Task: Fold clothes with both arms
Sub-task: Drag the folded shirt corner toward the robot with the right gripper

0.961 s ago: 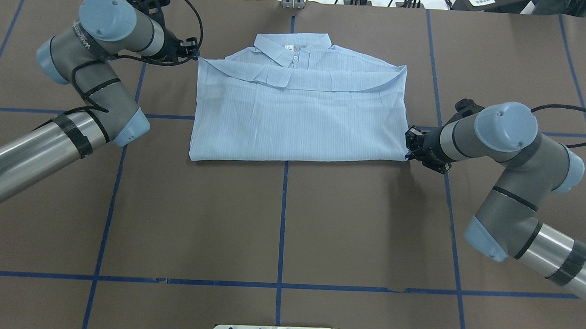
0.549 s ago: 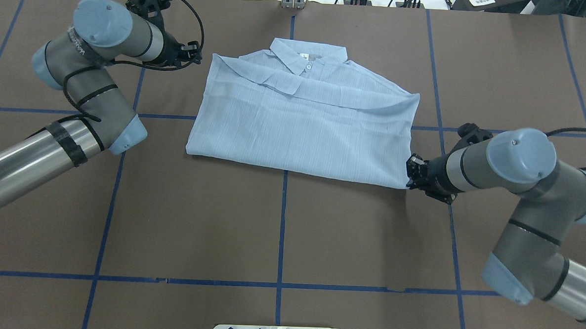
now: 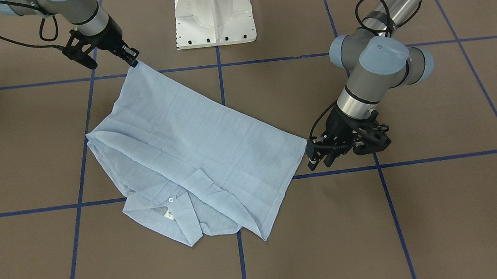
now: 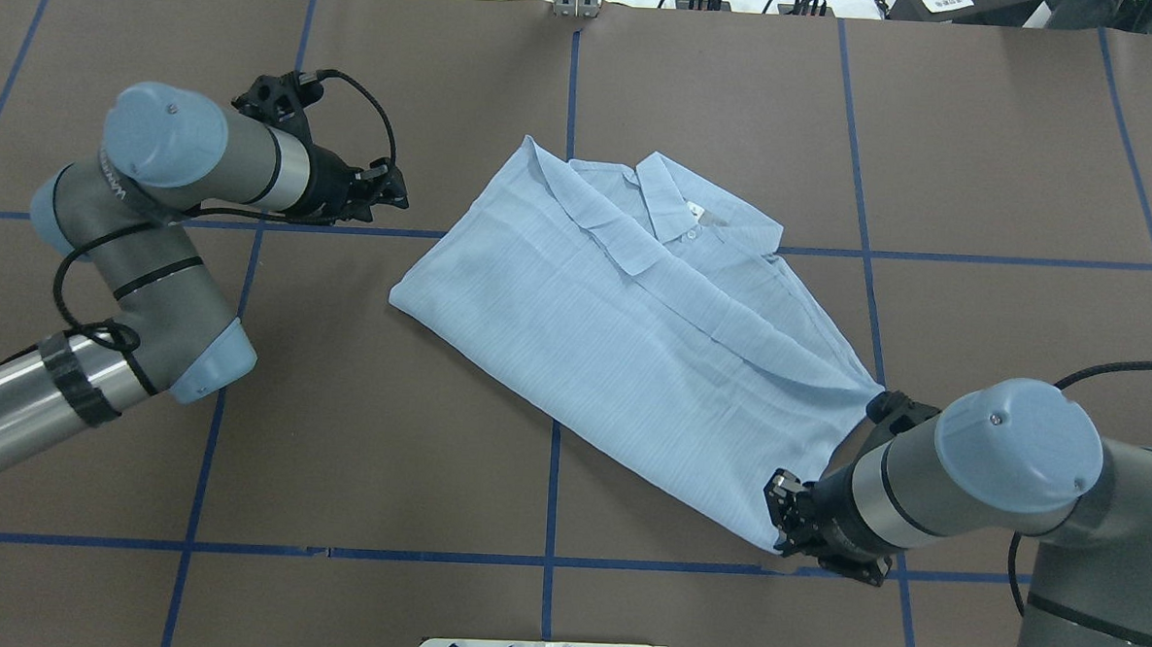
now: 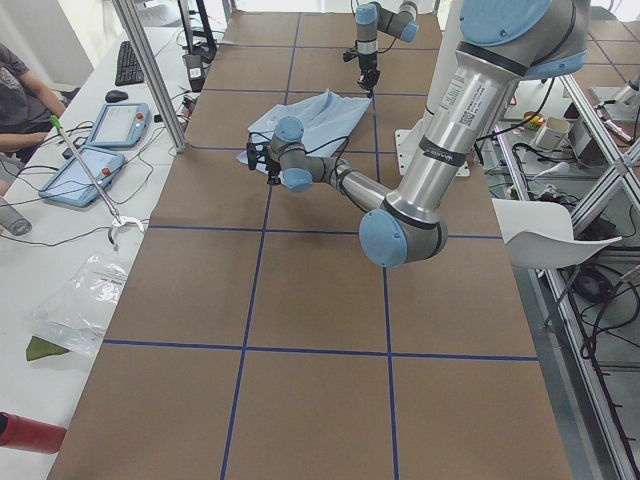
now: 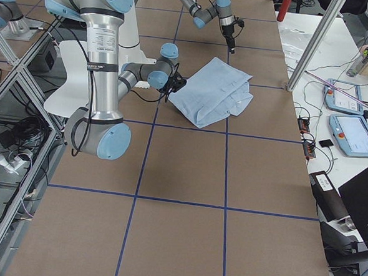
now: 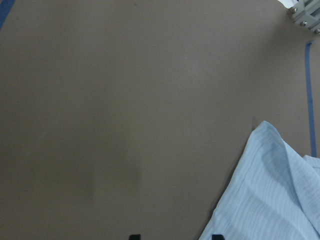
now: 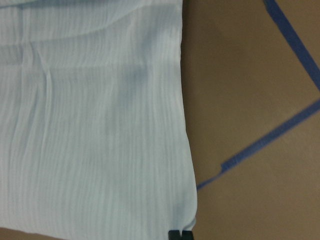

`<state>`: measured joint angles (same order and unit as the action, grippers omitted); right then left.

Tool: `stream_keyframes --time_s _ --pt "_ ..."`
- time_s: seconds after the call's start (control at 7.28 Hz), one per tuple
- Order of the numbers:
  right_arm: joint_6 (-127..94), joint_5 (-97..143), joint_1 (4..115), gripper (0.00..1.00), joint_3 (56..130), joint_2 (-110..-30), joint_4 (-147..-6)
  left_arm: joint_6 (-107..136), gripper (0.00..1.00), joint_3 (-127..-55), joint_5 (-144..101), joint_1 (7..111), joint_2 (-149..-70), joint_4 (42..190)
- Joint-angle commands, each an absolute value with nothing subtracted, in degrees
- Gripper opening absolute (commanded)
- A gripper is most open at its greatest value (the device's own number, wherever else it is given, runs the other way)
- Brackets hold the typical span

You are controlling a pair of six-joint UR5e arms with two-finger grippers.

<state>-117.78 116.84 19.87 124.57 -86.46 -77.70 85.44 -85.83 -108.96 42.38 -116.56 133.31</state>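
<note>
Folded shirt [image 4: 634, 336] lies skewed mid-table [image 4: 387, 432], clear of all edges, right gripper [image 4: 783, 515] pinched tight on its corner nearest the robot-side edge, left gripper [image 4: 395, 187] fingers parted, empty, near the opposite corner.

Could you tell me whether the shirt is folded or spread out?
Folded: the shirt lies as a compact rectangle, no sleeves out, collar on top, one corner in the right end effector.
</note>
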Motion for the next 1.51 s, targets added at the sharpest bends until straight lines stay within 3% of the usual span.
stream_keyframes --time_s 0.0,0.14,0.27,0.41,0.82,1.37 --pt "-124.1 121.7 14.3 0.00 126.0 -86.7 -78.7 92.2 0.57 -91.4 -109.5 39.9 -113.3 133.1" --pt "-128.4 121.3 10.6 0.00 126.7 -86.5 -78.7 95.0 0.58 -93.2 -109.5 37.6 -113.3 130.4" --pt "-128.9 121.4 9.9 0.92 127.4 -86.6 -78.7 99.5 0.58 -95.5 -109.3 34.7 -113.4 127.3" --pt "-128.9 121.6 11.2 1.00 128.2 -86.5 -78.7 103.7 0.61 -96.5 -109.0 32.2 -113.4 125.7" --pt "-128.5 121.7 24.5 1.00 127.1 -84.7 -78.7 106.2 0.62 -95.5 -107.6 28.7 -114.1 124.5" --pt "-128.1 121.3 25.0 1.00 124.1 -83.8 -78.7 105.6 0.59 -94.0 -107.5 28.6 -115.0 123.0"
